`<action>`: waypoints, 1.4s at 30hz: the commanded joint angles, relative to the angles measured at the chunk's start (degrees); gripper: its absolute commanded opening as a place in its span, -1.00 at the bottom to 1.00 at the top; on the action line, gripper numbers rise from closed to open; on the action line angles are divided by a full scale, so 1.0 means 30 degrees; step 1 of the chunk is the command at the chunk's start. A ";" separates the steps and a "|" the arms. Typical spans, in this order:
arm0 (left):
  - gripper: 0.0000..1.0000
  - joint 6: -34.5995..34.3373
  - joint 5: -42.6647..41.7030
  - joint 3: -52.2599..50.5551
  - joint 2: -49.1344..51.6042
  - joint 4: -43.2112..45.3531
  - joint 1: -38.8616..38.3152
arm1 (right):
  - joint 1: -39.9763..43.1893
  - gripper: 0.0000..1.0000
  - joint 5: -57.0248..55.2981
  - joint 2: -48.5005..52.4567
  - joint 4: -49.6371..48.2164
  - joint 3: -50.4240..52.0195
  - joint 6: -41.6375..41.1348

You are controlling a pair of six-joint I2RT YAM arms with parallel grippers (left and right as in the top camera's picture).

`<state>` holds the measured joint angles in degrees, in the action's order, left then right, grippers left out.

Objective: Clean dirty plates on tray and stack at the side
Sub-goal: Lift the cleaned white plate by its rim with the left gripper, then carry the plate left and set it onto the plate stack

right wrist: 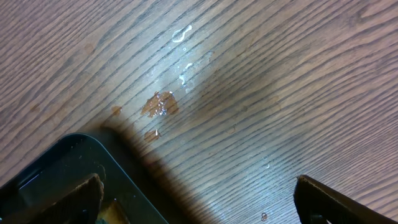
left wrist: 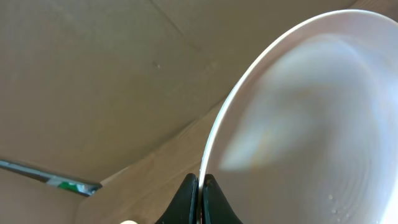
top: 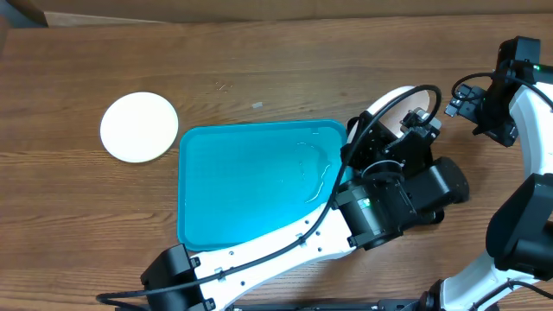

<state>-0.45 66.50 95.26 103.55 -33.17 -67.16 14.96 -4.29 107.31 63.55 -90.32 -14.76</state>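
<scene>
The turquoise tray point(top: 216, 173) lies mid-table, and wet streaks glisten on its floor. One white plate point(top: 139, 127) rests flat on the wood to the tray's left. My left gripper point(left wrist: 200, 186) is shut on the rim of another white plate point(left wrist: 311, 124), held up on edge. Overhead, that plate point(top: 389, 101) shows just past the tray's right end, mostly hidden behind the left arm point(top: 389, 203). My right gripper point(right wrist: 199, 205) hangs open over bare wood at the far right, nothing between its fingers point(right wrist: 329, 199).
An orange smear point(right wrist: 158, 104) and water drops point(right wrist: 180, 34) mark the wood under the right gripper. A dark tray corner point(right wrist: 62, 165) shows at that view's lower left. The right arm point(top: 523, 207) stands along the right edge.
</scene>
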 commanded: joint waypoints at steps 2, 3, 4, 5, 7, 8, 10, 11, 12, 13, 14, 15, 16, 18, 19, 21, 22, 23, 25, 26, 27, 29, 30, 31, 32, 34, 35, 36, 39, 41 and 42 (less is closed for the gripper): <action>-0.92 -0.1727 -0.2652 0.0452 0.0277 -0.0160 0.0342 | 0.0058 1.00 0.0022 -0.0233 -0.0102 -0.0291 -0.0095; -0.92 -0.2084 -0.3432 0.0452 0.0277 -0.0328 0.0372 | 0.0058 1.00 0.0022 -0.0233 -0.0109 -0.0284 -0.0095; -0.91 -0.2637 -0.4073 0.0452 0.0277 -0.0546 0.0437 | 0.0058 1.00 0.0022 -0.0233 -0.0102 -0.0291 -0.0095; -0.91 -0.3388 -0.4787 0.0452 0.0277 -0.0867 0.0576 | 0.0058 1.00 0.0022 -0.0233 -0.0102 -0.0291 -0.0095; -0.92 -0.4539 -0.6368 0.0452 0.0277 -0.1399 0.1027 | 0.0058 1.00 0.0022 -0.0233 -0.0102 -0.0291 -0.0095; -0.91 -0.5129 -0.7555 0.0452 0.0270 -0.1698 0.1450 | 0.0058 1.00 0.0022 -0.0233 -0.0102 -0.0291 -0.0095; -0.92 -0.6215 -1.0069 0.0452 0.0270 -0.2222 0.2514 | 0.0058 1.00 0.0022 -0.0233 -0.0102 -0.0291 -0.0095; -0.92 -0.6703 -1.1322 0.0452 0.0270 -0.2455 0.3118 | 0.0058 1.00 0.0022 -0.0233 -0.0102 -0.0291 -0.0095; -0.91 -0.7227 -1.2939 0.0459 0.0262 -0.2761 0.3934 | 0.0058 1.00 0.0022 -0.0233 -0.0102 -0.0291 -0.0095; -0.92 -0.7657 -1.4331 0.0459 0.0262 -0.3009 0.4736 | 0.0058 1.00 0.0022 -0.0233 -0.0102 -0.0291 -0.0095; -0.92 -0.8065 -1.5752 0.0459 0.0262 -0.3308 0.5625 | 0.0058 1.00 0.0022 -0.0233 -0.0102 -0.0291 -0.0095; -0.92 -0.8429 -1.7158 0.0459 0.0262 -0.3606 0.6586 | 0.0058 1.00 0.0022 -0.0233 -0.0102 -0.0291 -0.0095; -0.91 -0.8714 -1.8527 0.0459 0.0262 -0.3927 0.7592 | 0.0058 1.00 0.0022 -0.0233 -0.0102 -0.0291 -0.0095; -0.91 -0.9202 -2.1376 0.0459 0.0270 -0.4612 0.9996 | 0.0058 1.00 0.0022 -0.0233 -0.0102 -0.0291 -0.0095; -0.92 -0.9311 -2.2586 0.0459 0.0270 -0.4925 1.1183 | 0.0058 1.00 0.0022 -0.0233 -0.0102 -0.0291 -0.0095; -0.92 -0.9304 -2.4655 0.0452 0.0270 -0.5530 1.3806 | 0.0058 1.00 0.0022 -0.0233 -0.0102 -0.0291 -0.0095; -0.92 -0.9304 -2.5456 0.0452 0.0270 -0.5880 1.5242 | 0.0058 1.00 0.0022 -0.0233 -0.0102 -0.0291 -0.0095; -0.91 -0.9296 -2.5959 0.0452 0.0270 -0.6171 1.6480 | 0.0058 1.00 0.0022 -0.0233 -0.0102 -0.0291 -0.0095; -0.92 -0.9304 -2.6563 0.0452 0.0270 -0.6951 1.9096 | 0.0058 1.00 0.0022 -0.0233 -0.0102 -0.0291 -0.0095; -0.92 -0.9296 -2.6614 0.0452 0.0270 -0.7351 2.0276 | 0.0058 1.00 0.0022 -0.0233 -0.0102 -0.0291 -0.0095; -0.91 -0.9296 -2.6622 0.0437 0.0270 -0.7708 2.1427 | 0.0058 1.00 0.0022 -0.0233 -0.0102 -0.0291 -0.0095; -0.92 -0.9282 -2.6520 0.0364 0.0270 -0.8386 2.4028 | 0.0058 1.00 0.0022 -0.0233 -0.0102 -0.0291 -0.0095; -0.91 -0.9282 -2.6469 0.0306 0.0270 -0.8539 2.4917 | 0.0058 1.00 0.0022 -0.0233 -0.0102 -0.0291 -0.0095; -0.91 -0.9282 -2.6469 0.0204 0.0270 -0.8692 2.6141 | 0.0058 1.00 0.0022 -0.0233 -0.0102 -0.0291 -0.0095; -0.92 -0.9282 -2.6461 0.0117 0.0270 -0.8823 2.7154 | 0.0058 1.00 0.0022 -0.0233 -0.0102 -0.0291 -0.0095; -0.92 -0.9275 -2.6374 -0.0138 0.0277 -0.8990 2.9245 | 0.0058 1.00 0.0022 -0.0233 -0.0102 -0.0291 -0.0095; -0.91 -0.9282 -2.6338 -0.0233 0.0277 -0.9034 3.0039 | 0.0058 1.00 0.0022 -0.0233 -0.0102 -0.0291 -0.0095; -0.91 -0.9282 -2.6257 -0.0335 0.0277 -0.9020 3.0767 | 0.0058 1.00 0.0022 -0.0233 -0.0102 -0.0291 -0.0095; -0.92 -0.9296 -2.5427 -0.0721 0.0277 -0.8765 3.2574 | 0.0058 1.00 0.0022 -0.0233 -0.0102 -0.0291 -0.0095; -0.92 -0.9282 -2.4917 -0.1086 0.0277 -0.8371 3.3317 | 0.0058 1.00 0.0022 -0.0233 -0.0102 -0.0291 -0.0095; -0.92 -0.9289 -2.4582 -0.1362 0.0277 -0.8167 3.3601 | 0.0058 1.00 0.0022 -0.0233 -0.0102 -0.0291 -0.0095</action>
<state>-27.14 -9.17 92.86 104.42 -58.50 32.34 14.96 -4.27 107.31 63.51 -90.32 -14.81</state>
